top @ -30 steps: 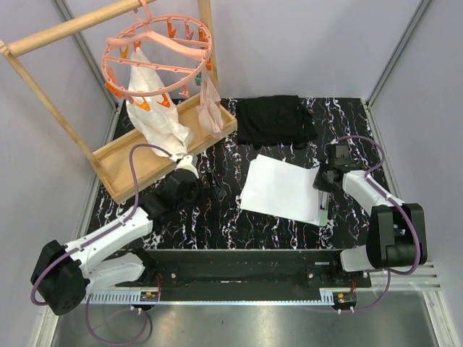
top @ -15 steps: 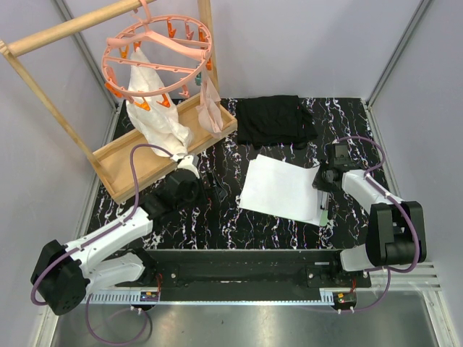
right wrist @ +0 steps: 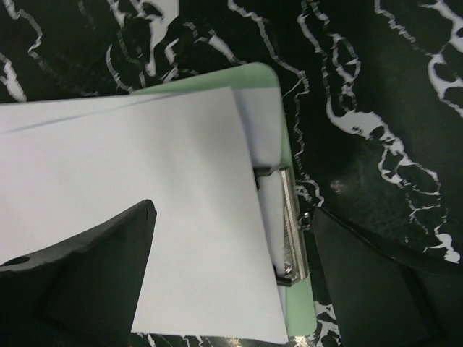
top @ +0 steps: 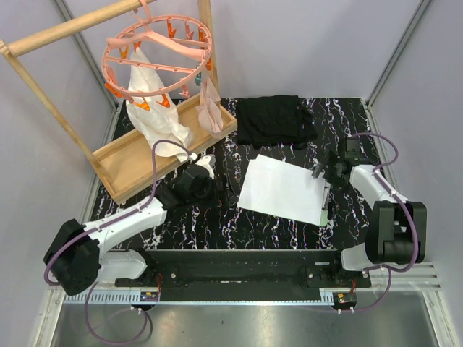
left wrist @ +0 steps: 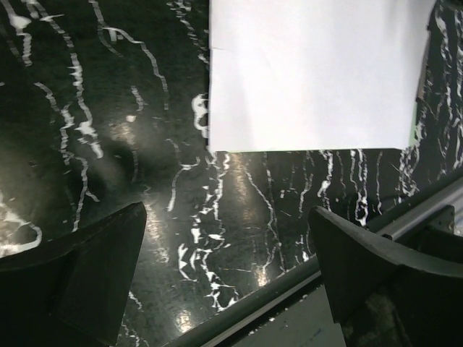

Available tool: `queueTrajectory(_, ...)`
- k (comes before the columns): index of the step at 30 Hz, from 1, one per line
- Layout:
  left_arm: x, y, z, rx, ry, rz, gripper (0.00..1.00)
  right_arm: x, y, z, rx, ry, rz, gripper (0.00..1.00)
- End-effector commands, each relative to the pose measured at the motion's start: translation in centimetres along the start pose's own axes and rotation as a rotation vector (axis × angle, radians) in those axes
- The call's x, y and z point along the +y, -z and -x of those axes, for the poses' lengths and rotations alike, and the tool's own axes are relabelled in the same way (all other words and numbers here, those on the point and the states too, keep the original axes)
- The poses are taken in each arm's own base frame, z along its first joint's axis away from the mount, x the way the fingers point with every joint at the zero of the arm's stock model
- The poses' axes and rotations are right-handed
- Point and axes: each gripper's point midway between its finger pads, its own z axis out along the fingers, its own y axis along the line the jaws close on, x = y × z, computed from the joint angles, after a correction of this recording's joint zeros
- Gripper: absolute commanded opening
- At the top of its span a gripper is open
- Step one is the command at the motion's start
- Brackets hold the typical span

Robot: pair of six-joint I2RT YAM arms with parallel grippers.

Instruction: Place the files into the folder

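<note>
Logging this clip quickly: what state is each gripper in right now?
Left gripper: open, holding nothing.
Right gripper: open, holding nothing, poised over the papers and the folder's clip.

This looks like a robot test cell in a lab. Plain grey panel walls [top: 304, 43] in metal framing box in a black marbled worktop [top: 217, 224]. Two white robot arms [top: 123, 224] trailing purple cables [top: 154, 173] are bolted to a rail [top: 239, 264] at 6 o'clock. A pink peg hanger [top: 155, 47] hangs from a wooden rack [top: 72, 25] at 11 o'clock.
</note>
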Motion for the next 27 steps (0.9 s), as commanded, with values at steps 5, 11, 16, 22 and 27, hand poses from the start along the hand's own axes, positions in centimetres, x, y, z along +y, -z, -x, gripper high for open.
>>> queueTrajectory(5,-5.4,0.2,1.9,-0.020,-0.081,-0.158,0.99,-1.5,-2.9,0.7,0.092,-0.050,-0.022,1.00)
queueTrajectory(11,-5.8,0.6,2.2,-0.029,-0.082,-0.165,0.99,0.6,-4.2,-0.3,0.155,-0.068,0.082,1.00)
queueTrajectory(16,-5.9,1.0,2.8,-0.057,-0.081,-0.157,0.99,3.0,-4.0,-2.5,0.168,-0.037,0.143,1.00)
queueTrajectory(22,-6.2,0.2,3.2,-0.055,-0.081,-0.148,0.99,7.5,-2.5,-5.6,0.185,0.023,0.204,1.00)
queueTrajectory(27,-7.4,-1.7,3.8,-0.026,-0.074,-0.153,0.99,6.0,0.1,-4.7,0.110,0.025,0.159,1.00)
